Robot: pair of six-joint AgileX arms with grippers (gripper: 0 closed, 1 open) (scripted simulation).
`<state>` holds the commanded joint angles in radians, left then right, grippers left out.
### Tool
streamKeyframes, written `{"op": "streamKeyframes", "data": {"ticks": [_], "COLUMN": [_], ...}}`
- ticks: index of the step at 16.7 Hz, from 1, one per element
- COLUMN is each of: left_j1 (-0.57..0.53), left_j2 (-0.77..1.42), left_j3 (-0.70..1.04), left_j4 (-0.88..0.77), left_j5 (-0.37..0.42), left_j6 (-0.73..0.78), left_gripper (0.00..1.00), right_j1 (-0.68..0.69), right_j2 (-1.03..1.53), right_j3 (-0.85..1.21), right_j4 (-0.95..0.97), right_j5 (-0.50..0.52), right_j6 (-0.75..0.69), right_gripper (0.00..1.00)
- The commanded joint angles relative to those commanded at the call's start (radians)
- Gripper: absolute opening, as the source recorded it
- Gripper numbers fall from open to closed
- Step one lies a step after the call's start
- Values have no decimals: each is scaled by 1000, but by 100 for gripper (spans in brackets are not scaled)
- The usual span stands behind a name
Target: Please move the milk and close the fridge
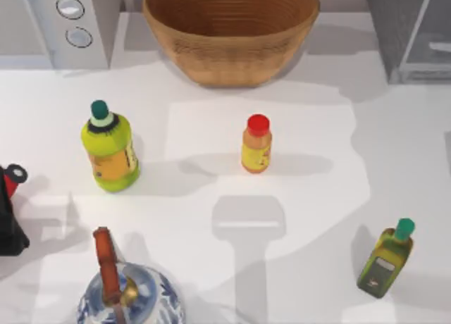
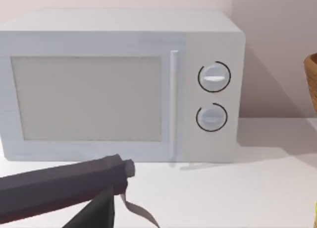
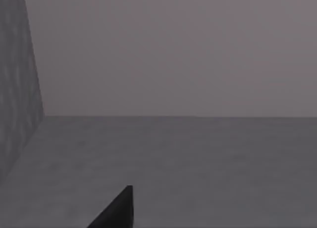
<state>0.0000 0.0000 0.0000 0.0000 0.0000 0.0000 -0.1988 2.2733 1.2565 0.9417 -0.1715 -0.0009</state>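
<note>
Microwave [image 1: 63, 25] at table's back-left corner, wicker basket [image 1: 231, 29] mid back edge, yellow-green bottle [image 1: 109, 149] left, red-capped orange bottle [image 1: 256, 144] centre, blue-white teapot [image 1: 127, 296] front edge, olive bottle [image 1: 386, 259] front-right

left arm [image 1: 10, 211] is just parked at the left edge of the top view, dark with a bit of red. Its gripper [image 2: 106, 188] pokes in along the wrist view's lower left, dark fingers.
</note>
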Motion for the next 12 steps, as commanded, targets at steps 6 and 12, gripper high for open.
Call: {"op": "streamKeyframes", "data": {"ticks": [6,12], "left_j1": [0,0], "left_j2": [0,0], "left_j3": [0,0], "left_j4": [0,0], "left_j5": [0,0], "left_j6": [0,0], "left_gripper": [100,100], "right_j1": [2,10], "right_j2": [0,-156], "right_j3": [-1,-73], "right_j4": [0,-60], "right_j5": [0,20], "right_j6": [0,-3], "right_gripper": [100,100]}}
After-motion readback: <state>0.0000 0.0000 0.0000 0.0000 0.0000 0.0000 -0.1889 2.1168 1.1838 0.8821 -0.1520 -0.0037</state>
